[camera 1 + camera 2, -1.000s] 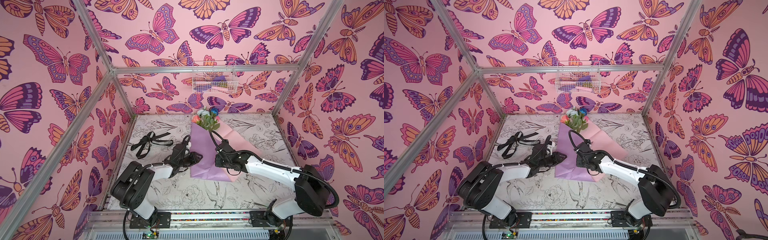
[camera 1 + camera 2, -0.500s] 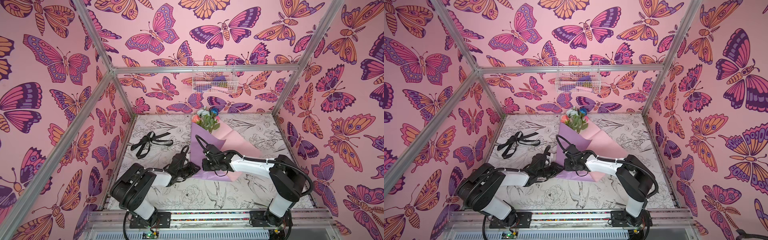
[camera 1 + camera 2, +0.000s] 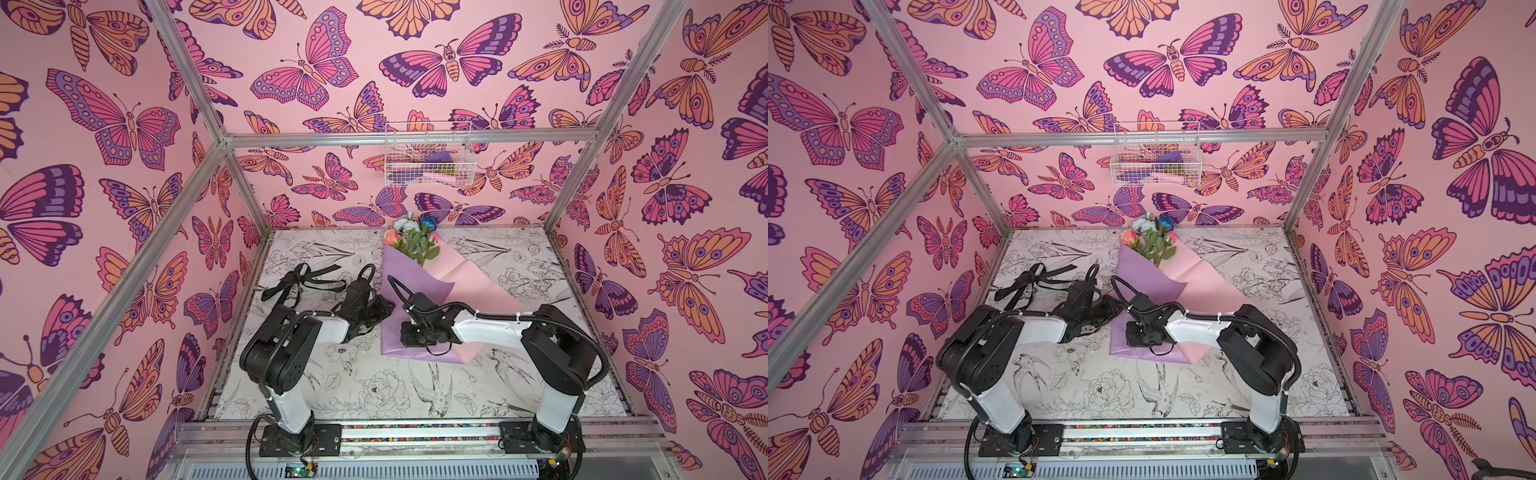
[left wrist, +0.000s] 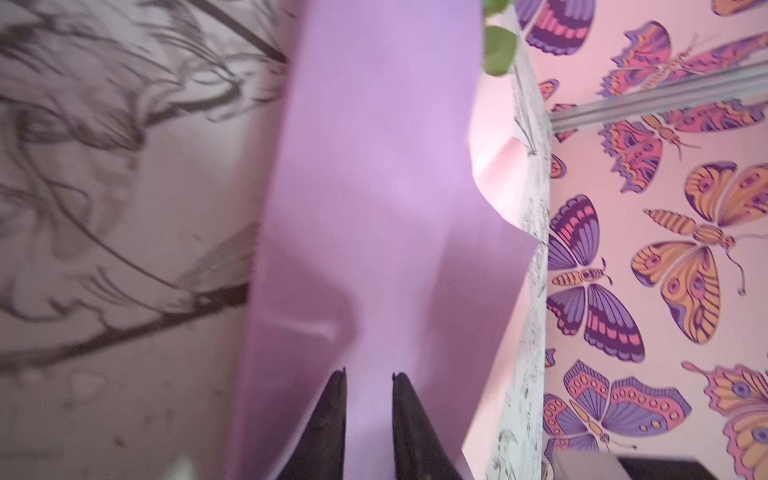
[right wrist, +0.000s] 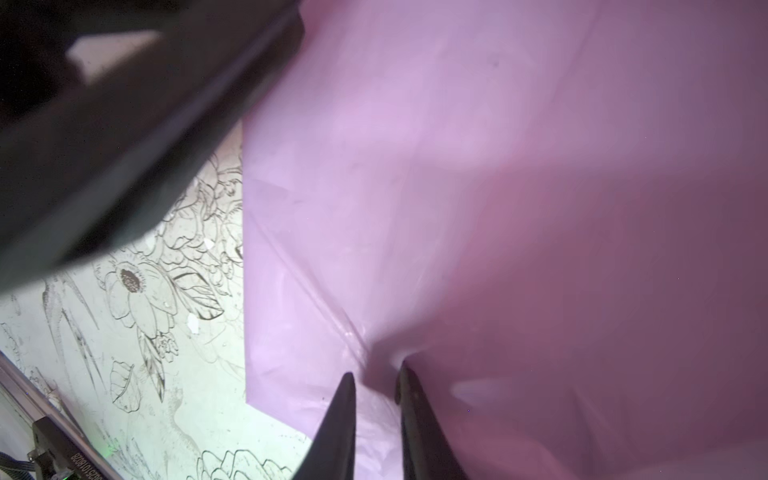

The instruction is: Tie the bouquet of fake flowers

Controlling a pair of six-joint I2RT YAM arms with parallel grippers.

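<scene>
Lying on the surface [image 3: 374, 386], blooms toward the back wall, the bouquet of fake flowers [image 3: 411, 245] is light and floppy. Its lilac wrap [image 3: 409, 291] creases easily. Take hold low, over the hidden stems. The right claw [image 5: 376, 374] pinches a wrap pucker. The left claw [image 4: 369, 376] stands narrow over the wrap; whether it grips cannot be told.

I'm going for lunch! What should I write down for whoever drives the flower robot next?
Left gripper: jaws nearly closed at the left edge of the lilac wrap; grip unclear.
Right gripper: pinching the lilac wrap near its lower end.
Bouquet of fake flowers: lying on the table, blooms toward the back wall, pink sheet spread to its right.
Black ribbon: loose on the table left of the bouquet, in neither gripper.
Done: stems partly wrapped.
Left: bring the ribbon round the wrap and tie it.
</scene>
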